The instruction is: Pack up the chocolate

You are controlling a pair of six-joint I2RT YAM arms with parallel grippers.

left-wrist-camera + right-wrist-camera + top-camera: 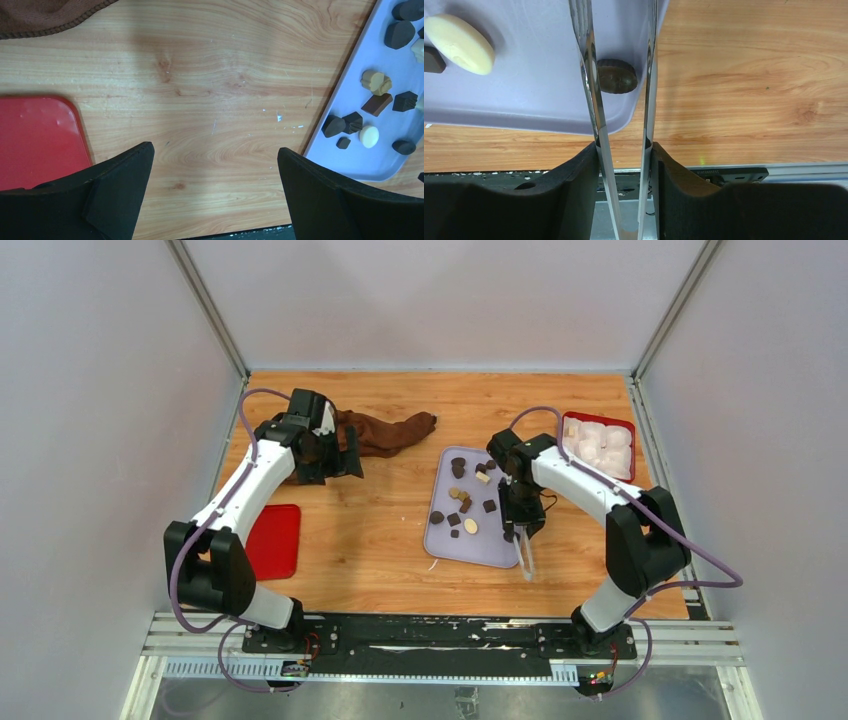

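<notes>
So, the chocolate pieces [465, 500] are all scattered in the lavender tray [440, 545] at center. Red box [598, 418] at 2 o'clock holds pale cups [603, 445]. Right gripper [624, 147] is pinching metal tongs [591, 90], whose tips straddle a dark round piece [616, 77]. Left gripper [215, 150] at 10 o'clock has its jaws spread wide.

The wooden counter [380, 530] before me carries a lavender tray [470, 552] right of its middle and a flat red tray [275, 540] near my left base. Farther back lie a crumpled brown cloth [385, 432] and, at the right corner, a red box [598, 417].
</notes>
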